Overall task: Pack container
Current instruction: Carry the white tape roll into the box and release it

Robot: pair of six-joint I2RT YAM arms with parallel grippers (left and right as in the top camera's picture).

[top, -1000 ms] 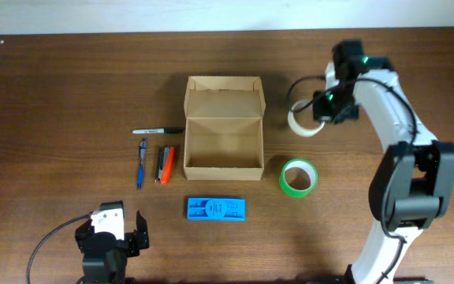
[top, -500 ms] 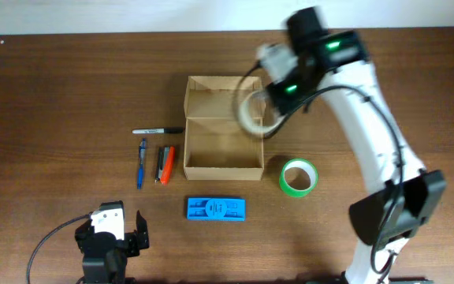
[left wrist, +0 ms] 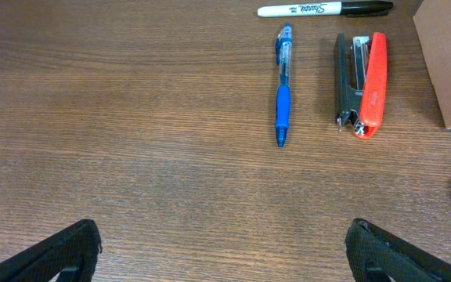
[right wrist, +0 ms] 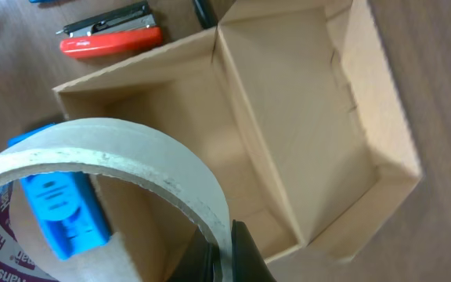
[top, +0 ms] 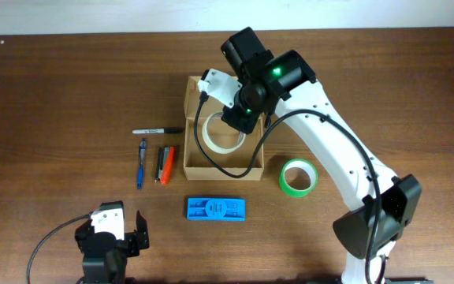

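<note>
The container (top: 189,155), a tan cardboard box with its lid flap folded back, stands open at the table's middle. My right gripper (top: 239,118) hangs over it, shut on the rim of a white tape roll (top: 206,134) that hovers above the box's interior. In the right wrist view the fingers (right wrist: 224,251) pinch the roll's wall (right wrist: 108,145) over the container (right wrist: 304,117), whose inside looks bare. My left gripper (top: 111,230) rests at the front left, open, with bare wood between its fingers (left wrist: 225,254).
A green tape roll (top: 299,177) lies right of the box and a blue plastic case (top: 215,208) in front of it. Left of the box lie a black marker (top: 158,130), a blue pen (top: 141,163) and a red-and-black stapler (top: 165,164).
My right arm has swung left from the table's right side, carrying the white tape roll to above the open box. The left arm has stayed still.
</note>
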